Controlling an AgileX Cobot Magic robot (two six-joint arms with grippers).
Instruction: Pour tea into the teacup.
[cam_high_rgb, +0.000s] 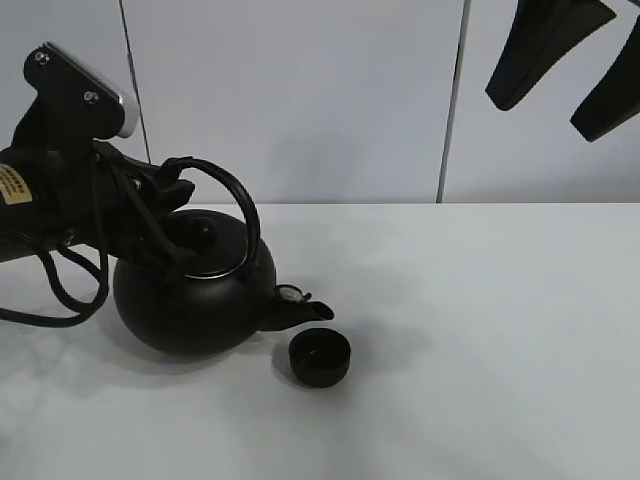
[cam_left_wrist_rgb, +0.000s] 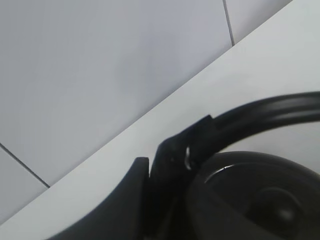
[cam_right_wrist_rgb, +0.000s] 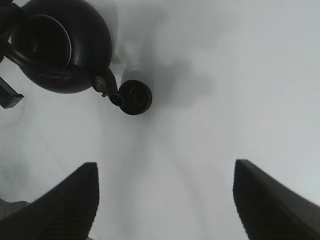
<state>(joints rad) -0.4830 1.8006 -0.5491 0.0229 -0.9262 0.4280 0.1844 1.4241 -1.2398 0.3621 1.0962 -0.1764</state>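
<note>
A big round black kettle (cam_high_rgb: 195, 300) is tilted on the white table, its spout (cam_high_rgb: 295, 305) hanging just over the rim of the small black teacup (cam_high_rgb: 320, 357). My left gripper (cam_high_rgb: 165, 195) is shut on the kettle's arched handle (cam_left_wrist_rgb: 260, 112), on the upper part of the arch; the lid (cam_left_wrist_rgb: 260, 200) shows below it. In the right wrist view the kettle (cam_right_wrist_rgb: 65, 45) and teacup (cam_right_wrist_rgb: 136, 96) lie far off. My right gripper (cam_high_rgb: 540, 115) hangs high at the back right, open, with nothing between its fingers (cam_right_wrist_rgb: 70, 205).
The white table (cam_high_rgb: 480, 330) runs wide to the right of the teacup. Pale wall panels (cam_high_rgb: 300, 90) stand behind it. The left arm's black cables (cam_high_rgb: 70, 290) loop down beside the kettle at the far left.
</note>
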